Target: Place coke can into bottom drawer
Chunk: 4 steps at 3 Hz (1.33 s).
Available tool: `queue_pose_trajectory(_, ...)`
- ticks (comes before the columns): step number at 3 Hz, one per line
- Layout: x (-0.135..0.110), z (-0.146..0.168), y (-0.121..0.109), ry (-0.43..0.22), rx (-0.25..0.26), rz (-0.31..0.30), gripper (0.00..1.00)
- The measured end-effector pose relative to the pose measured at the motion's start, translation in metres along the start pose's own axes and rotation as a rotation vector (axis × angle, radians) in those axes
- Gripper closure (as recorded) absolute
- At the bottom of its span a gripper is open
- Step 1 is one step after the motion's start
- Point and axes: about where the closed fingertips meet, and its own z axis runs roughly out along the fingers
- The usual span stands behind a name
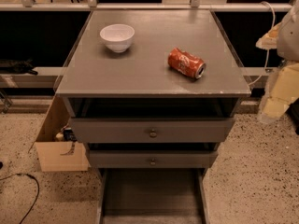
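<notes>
The coke can [187, 63] lies on its side on the grey cabinet top [149, 80], right of centre, its silver end facing front right. The bottom drawer [151, 192] is pulled out below the two knobbed drawers and shows a bare grey floor. My gripper [271, 107] hangs at the right edge of the view, beside the cabinet's right front corner, above the level of the top and apart from the can. It holds nothing that I can see.
A white bowl [117, 37] stands on the top at the back left. A cardboard box [58, 146] sits on the speckled floor left of the cabinet. A cable [28, 185] lies on the floor at the lower left. A rail [149, 7] runs behind.
</notes>
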Motion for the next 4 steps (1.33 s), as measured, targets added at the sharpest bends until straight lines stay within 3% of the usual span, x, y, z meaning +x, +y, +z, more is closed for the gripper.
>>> queue_pose_trajectory(2, 0.000, 0.012, 0.001, -0.009, -0.023, 0.003, 0.00)
queue_pose_trajectory(4, -0.028, 0.044, -0.057, -0.071, -0.051, -0.010, 0.00)
